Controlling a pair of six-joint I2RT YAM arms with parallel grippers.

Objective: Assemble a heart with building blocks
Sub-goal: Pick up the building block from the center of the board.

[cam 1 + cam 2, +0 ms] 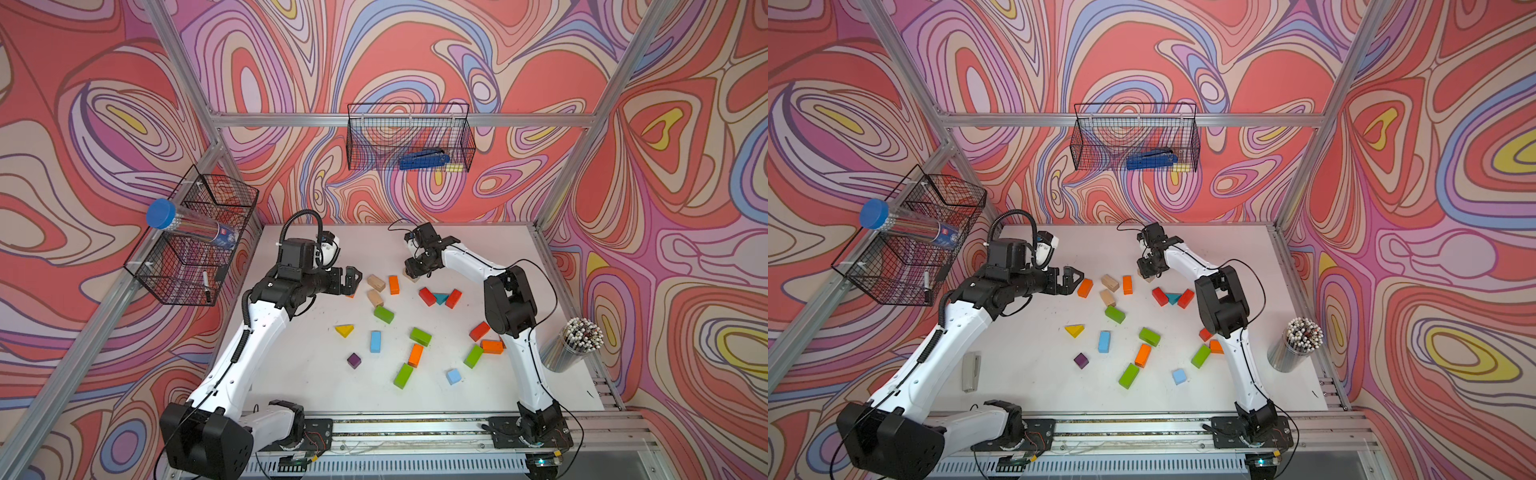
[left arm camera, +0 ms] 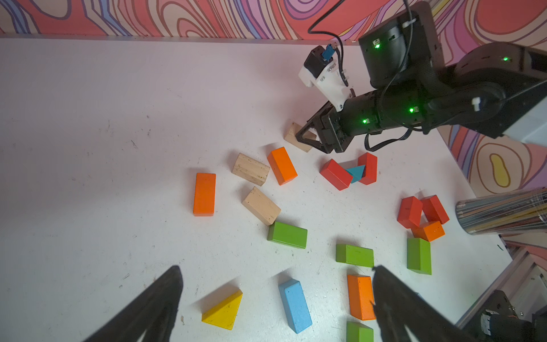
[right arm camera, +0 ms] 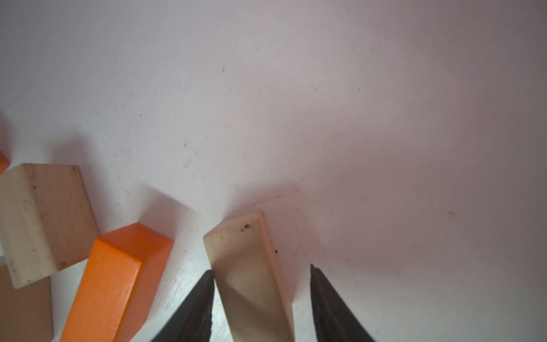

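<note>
In a top view a grey stapler (image 1: 971, 372) lies by the left edge of the worktop (image 1: 1034, 390), beside the left arm; neither wrist view shows it. The same view shows an orange brick (image 1: 1085, 287) just past the left claw (image 1: 1073, 280). The left wrist view shows two red bricks (image 2: 410, 211) touching each other near the right edge, beside the pencil cup (image 2: 503, 213). In both top views the right arm covers part of them.

Only the right wrist view shows the grasp up close. A wood block (image 3: 251, 266) lies flat between the fingers of the right claw (image 3: 262, 271). One finger (image 3: 201, 296) touches a long side of the block. The other stands just off the opposite side, with a thin strip of worktop showing between. The jaws are apart, around the block but not clamped on it. The block sits in the far half of the worktop, a little toward the right edge. A second orange brick (image 3: 118, 281) lies just beside it, and a second wood block (image 3: 44, 219) lies near.

The left claw is spread wide and holds nothing. It hangs over the left-middle of the worktop, well apart from the wood block. The other building blocks (image 1: 419, 336) lie scattered across the middle and right of the worktop.
</note>
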